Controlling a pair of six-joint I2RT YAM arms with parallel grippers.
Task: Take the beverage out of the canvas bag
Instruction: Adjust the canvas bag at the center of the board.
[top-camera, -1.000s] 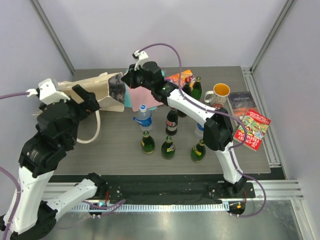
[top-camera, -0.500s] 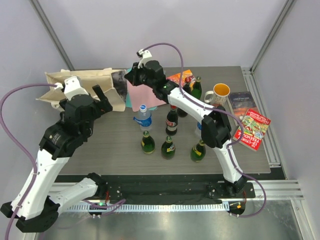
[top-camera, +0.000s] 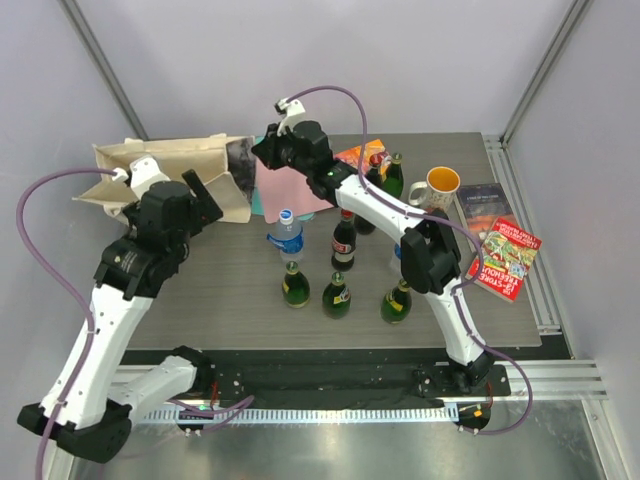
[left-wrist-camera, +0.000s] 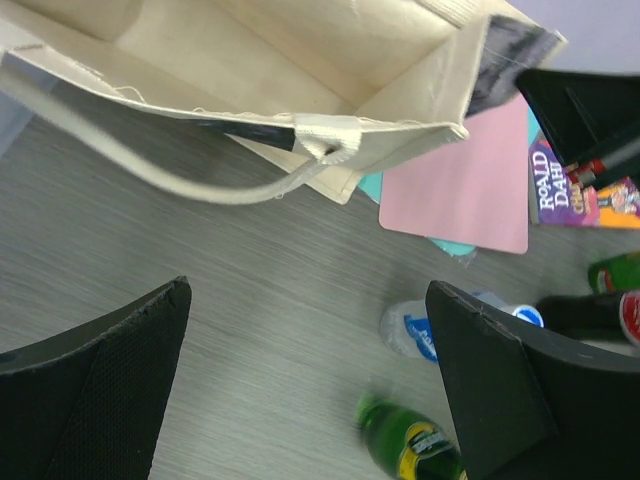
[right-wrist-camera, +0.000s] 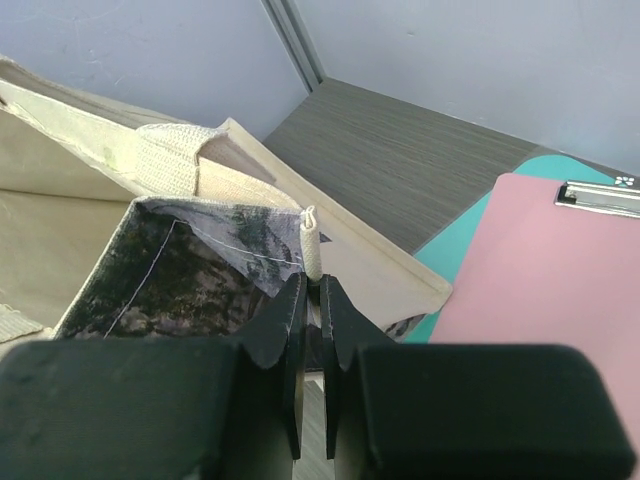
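Since a second ago the left arm has come down toward the canvas bag (top-camera: 165, 160). The left tool (top-camera: 208, 188) now hangs just in front of the bag's mouth, and the bag stands taller and more spread.

Top view: the bag sits at the far left corner of the counter (top-camera: 230, 290). The right tool (top-camera: 257, 152) holds its printed corner up, probably to keep the mouth open for the other arm. A water bottle (top-camera: 285, 232) and green bottles (top-camera: 295, 287) stand mid-counter, apart from the bag. No beverage inside the bag can be seen from here.

Left wrist view: the left tool is released, its fingers spread wide over bare counter near the water bottle. Beyond it the bag's open mouth shows only pale lining. The far end of the bag is cut off by the frame, so any beverage inside is out of sight. A loop handle (left-wrist-camera: 150, 170) droops across the front.

Right wrist view: the right tool is clenched on a fold of the bag's rim beside the dark print. The tool's own body hides the lower part of the bag.
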